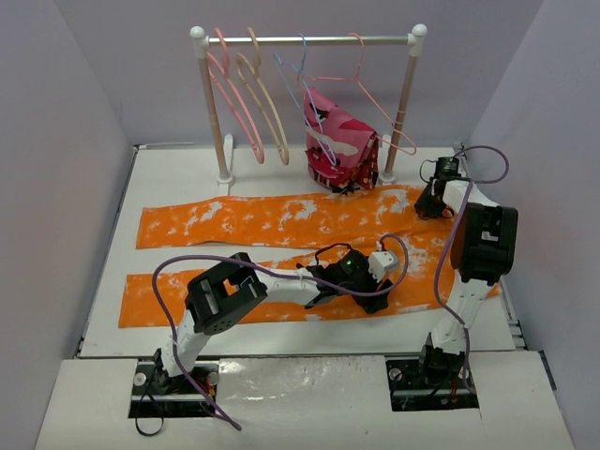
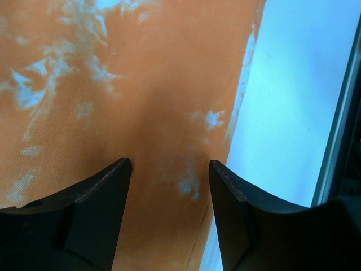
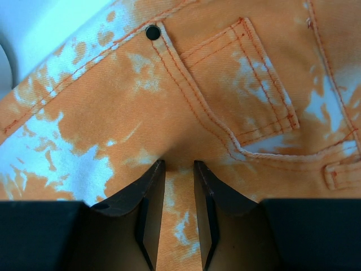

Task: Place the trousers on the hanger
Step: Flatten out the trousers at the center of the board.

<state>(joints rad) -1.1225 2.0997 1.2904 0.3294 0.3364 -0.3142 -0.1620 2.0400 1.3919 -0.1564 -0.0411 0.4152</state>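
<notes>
The orange trousers [image 1: 281, 220] with white blotches lie flat on the table, legs pointing left, waist at the right. My left gripper [image 1: 373, 292] hovers over the near leg close to its edge. In the left wrist view it [image 2: 169, 164] is open with the cloth [image 2: 141, 101] beneath and between the jaws. My right gripper [image 1: 429, 204] is at the waist on the far right. In the right wrist view it [image 3: 179, 164] is partly closed over flat cloth beside a pocket [image 3: 248, 90]. The bright pink hanger [image 1: 234, 103] hangs at the left of the rail.
A clothes rail [image 1: 309, 39] stands at the back on two posts. It carries a beige hanger [image 1: 270, 111], a thin light-blue hanger, and a thin pink hanger holding a pink-red camouflage garment [image 1: 339, 150]. Walls enclose the table [image 1: 178, 178] on three sides.
</notes>
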